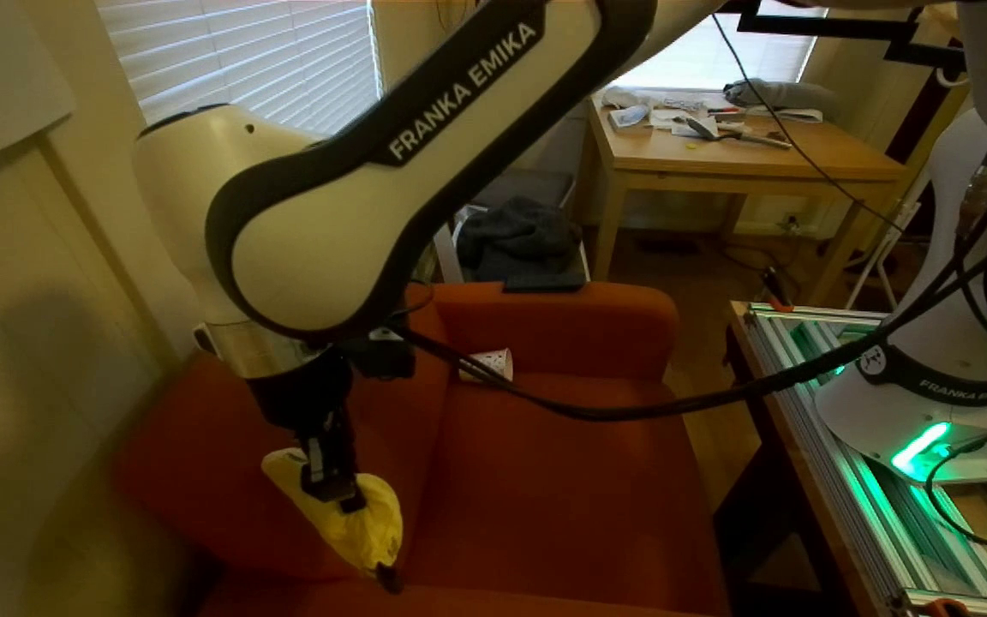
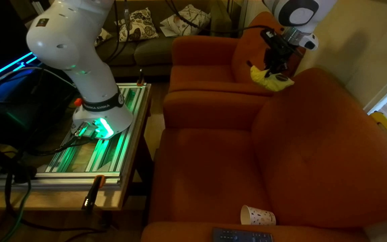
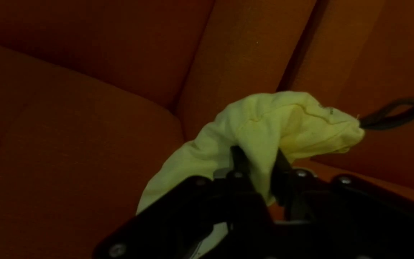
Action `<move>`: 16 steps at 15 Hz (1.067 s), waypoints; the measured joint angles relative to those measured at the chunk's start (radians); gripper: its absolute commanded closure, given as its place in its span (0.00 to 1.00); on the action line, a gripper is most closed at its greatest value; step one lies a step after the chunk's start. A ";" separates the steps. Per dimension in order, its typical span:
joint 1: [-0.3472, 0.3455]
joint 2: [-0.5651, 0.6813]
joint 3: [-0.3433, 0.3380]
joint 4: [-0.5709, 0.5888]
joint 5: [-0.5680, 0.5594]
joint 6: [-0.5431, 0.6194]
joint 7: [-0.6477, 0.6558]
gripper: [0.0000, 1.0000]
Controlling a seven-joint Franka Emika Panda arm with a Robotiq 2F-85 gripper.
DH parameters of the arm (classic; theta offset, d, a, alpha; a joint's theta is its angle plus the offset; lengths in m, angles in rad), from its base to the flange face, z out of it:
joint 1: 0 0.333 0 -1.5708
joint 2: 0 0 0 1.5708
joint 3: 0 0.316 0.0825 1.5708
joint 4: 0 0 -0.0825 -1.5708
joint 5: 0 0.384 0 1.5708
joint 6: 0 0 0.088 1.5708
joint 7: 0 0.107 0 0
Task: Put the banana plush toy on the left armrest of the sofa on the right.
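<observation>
My gripper (image 1: 343, 501) is shut on the yellow banana plush toy. The wrist view shows the cloth of the banana plush toy (image 3: 253, 111) pinched between the fingers of the gripper (image 3: 257, 154). Its dark loop points right there. In an exterior view the banana plush toy (image 2: 270, 81) hangs from the gripper (image 2: 275, 69) near the top of the backrest, by the far armrest. That left armrest (image 2: 210, 107) of the orange-red sofa (image 2: 207, 168) carries nothing on its visible top. The armrest (image 3: 250, 46) also shows beyond the toy in the wrist view. I cannot tell the toy's exact height.
A second orange-red sofa (image 2: 202, 50) stands close beside the armrest, with a narrow gap (image 3: 300, 46). A spotted paper cup (image 2: 259, 216) lies on the seat, and a remote (image 2: 242, 235) on the opposite armrest. A wall (image 1: 14, 360) stands behind the backrest. The arm's cable (image 1: 631, 411) hangs over the seat.
</observation>
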 measured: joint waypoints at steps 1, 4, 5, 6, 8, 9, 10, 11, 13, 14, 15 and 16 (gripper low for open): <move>0.006 0.010 0.006 0.009 -0.008 0.000 -0.012 0.93; 0.024 0.041 0.021 0.040 -0.026 -0.003 -0.049 0.93; 0.029 0.053 0.026 0.050 -0.030 -0.007 -0.064 0.93; 0.032 0.064 0.030 0.060 -0.034 -0.011 -0.077 0.93; 0.039 0.085 0.033 0.078 -0.042 -0.017 -0.101 0.93; 0.041 0.096 0.034 0.087 -0.046 -0.019 -0.111 0.93; 0.043 0.107 0.034 0.095 -0.052 -0.019 -0.121 0.93; 0.044 0.118 0.034 0.103 -0.060 -0.019 -0.131 0.93; 0.044 0.138 0.034 0.119 -0.076 -0.019 -0.147 0.93; 0.044 0.148 0.034 0.128 -0.084 -0.019 -0.155 0.93; 0.044 0.159 0.034 0.136 -0.091 -0.019 -0.163 0.93; 0.044 0.168 0.034 0.144 -0.095 -0.019 -0.170 0.93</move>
